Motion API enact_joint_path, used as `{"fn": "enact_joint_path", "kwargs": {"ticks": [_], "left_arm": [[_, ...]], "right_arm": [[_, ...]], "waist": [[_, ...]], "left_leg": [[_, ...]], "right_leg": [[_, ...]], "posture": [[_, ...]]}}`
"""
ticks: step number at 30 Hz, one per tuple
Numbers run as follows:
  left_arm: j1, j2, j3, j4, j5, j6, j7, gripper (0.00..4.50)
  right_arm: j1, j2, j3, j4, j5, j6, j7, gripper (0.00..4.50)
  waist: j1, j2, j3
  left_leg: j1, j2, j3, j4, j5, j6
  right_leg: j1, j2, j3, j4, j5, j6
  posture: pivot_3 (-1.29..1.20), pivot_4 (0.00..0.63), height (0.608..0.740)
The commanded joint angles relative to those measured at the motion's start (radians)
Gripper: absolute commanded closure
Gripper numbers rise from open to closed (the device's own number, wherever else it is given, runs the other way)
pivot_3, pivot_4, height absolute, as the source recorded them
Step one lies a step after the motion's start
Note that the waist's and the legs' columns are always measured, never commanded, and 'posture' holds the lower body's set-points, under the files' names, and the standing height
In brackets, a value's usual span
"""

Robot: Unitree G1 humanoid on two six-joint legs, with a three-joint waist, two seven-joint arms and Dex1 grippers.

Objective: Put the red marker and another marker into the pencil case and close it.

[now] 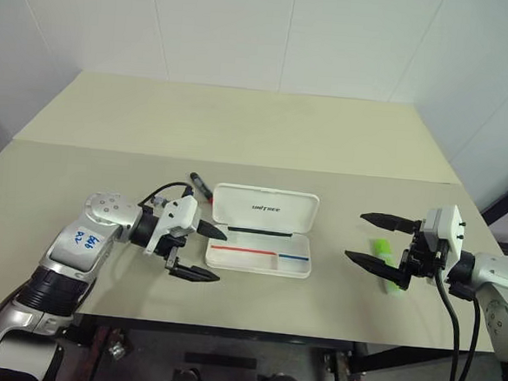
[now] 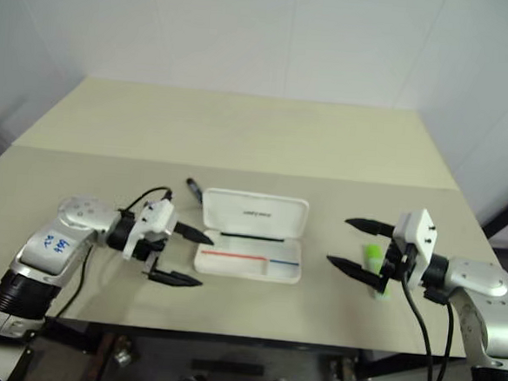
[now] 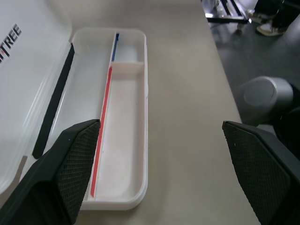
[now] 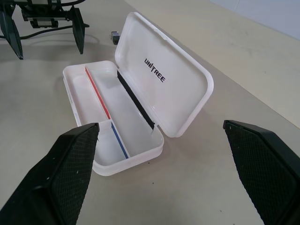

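Your left gripper [image 1: 199,253] is spread wide and empty just left of the open pencil case [image 1: 261,252], whose tray holds nothing. Right gripper [image 1: 369,240] also gapes, hovering by the lime-green highlighter [image 1: 381,251]. The red marker [image 1: 201,187] lies behind the lid's left corner. Loading hasn't started, so next you grab a marker.
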Motion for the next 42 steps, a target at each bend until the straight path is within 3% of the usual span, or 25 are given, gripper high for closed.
{"fn": "enact_joint_path", "kwargs": {"ticks": [1, 9, 16, 26, 33, 42], "left_arm": [[-0.048, 0.032, 0.083, -0.025, -0.062, 0.018, 0.003, 0.04], [-0.153, 0.132, 0.112, 0.214, 0.048, -0.101, 0.045, 0.04], [-0.173, 0.197, 0.129, 0.315, 0.09, -0.173, 0.052, 0.04], [-0.14, 0.208, 0.168, 0.284, 0.139, 0.012, 0.277, 0.04], [-0.139, 0.119, 0.191, 0.246, 0.166, 0.191, 0.526, 0.04], [-0.235, -0.134, 0.279, 0.239, 0.163, 0.437, 0.911, 0.04]], "right_arm": [[-0.003, -0.004, -0.014, -0.012, 0.008, -0.017, 0.005, 0.0], [-0.017, -0.002, -0.007, 0.003, 0.001, -0.021, 0.009, 0.0], [-0.01, 0.003, -0.006, -0.002, -0.001, -0.026, 0.008, 0.0], [0.012, 0.001, -0.017, -0.019, 0.006, -0.028, -0.003, 0.0], [0.001, 0.0, -0.011, -0.008, 0.004, -0.028, 0.0, 0.0], [-0.041, 0.013, 0.002, 0.045, 0.009, -0.066, 0.044, 0.0]], "waist": [[0.001, 0.0, 0.0], [-0.001, 0.001, 0.0], [0.002, 0.001, 0.001], [0.002, 0.001, 0.001], [0.003, 0.001, 0.001], [0.004, 0.0, 0.001]], "left_leg": [[0.0, 0.0, 0.0, 0.0, 0.0, 0.0], [0.0, 0.0, 0.001, 0.0, 0.0, 0.0], [0.0, 0.0, 0.0, -0.001, -0.001, -0.001], [0.0, 0.0, 0.0, -0.001, -0.002, -0.001], [0.0, 0.0, 0.0, 0.0, -0.002, -0.001], [-0.001, 0.0, -0.001, 0.005, -0.002, -0.002]], "right_leg": [[0.0, 0.0, 0.0, 0.0, 0.0, 0.0], [0.0, 0.0, 0.0, 0.0, 0.0, 0.0], [-0.001, 0.0, 0.0, 0.0, -0.002, -0.001], [-0.001, 0.0, -0.001, 0.0, -0.002, 0.0], [-0.001, 0.0, -0.001, 0.001, -0.002, 0.0], [0.0, 0.0, -0.001, 0.003, -0.001, 0.003]], "posture": [[0.0, 0.15, 0.74], [0.0, 0.15, 0.74], [0.0, 0.15, 0.74], [0.0, 0.15, 0.74], [0.0, 0.15, 0.74], [0.0, 0.15, 0.74]]}}
